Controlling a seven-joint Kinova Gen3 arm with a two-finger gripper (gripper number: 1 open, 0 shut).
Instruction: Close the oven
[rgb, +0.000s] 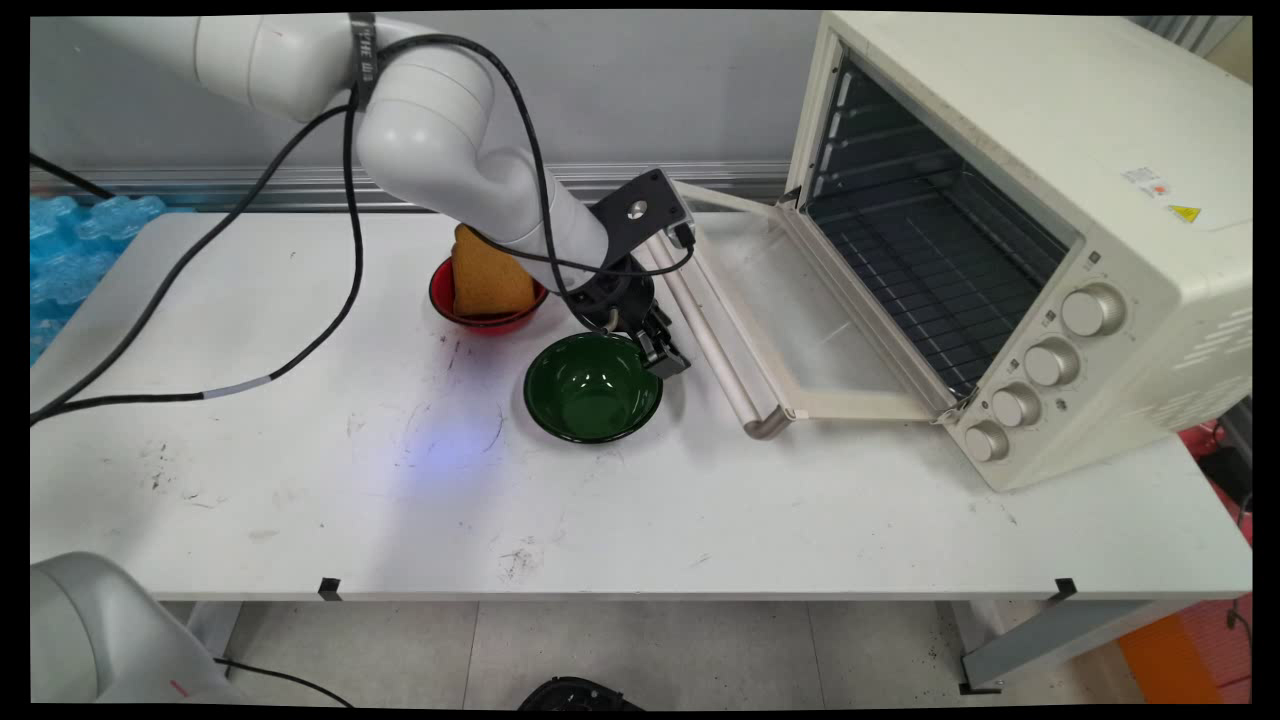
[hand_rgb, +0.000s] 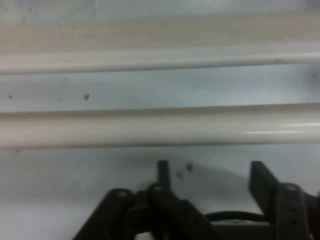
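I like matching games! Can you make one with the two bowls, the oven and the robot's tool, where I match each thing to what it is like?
Things:
1. red bowl
2. green bowl
3. oven
4. tool

Descriptions:
A. door wide open
B. holds a piece of toast
C. at the green bowl's rim
D. nothing inside

Pairs: 1-B, 2-D, 3-A, 4-C

Yellow warning-triangle sticker (rgb: 1184, 213) on oven (rgb: 1120, 150) top; label text illegible.
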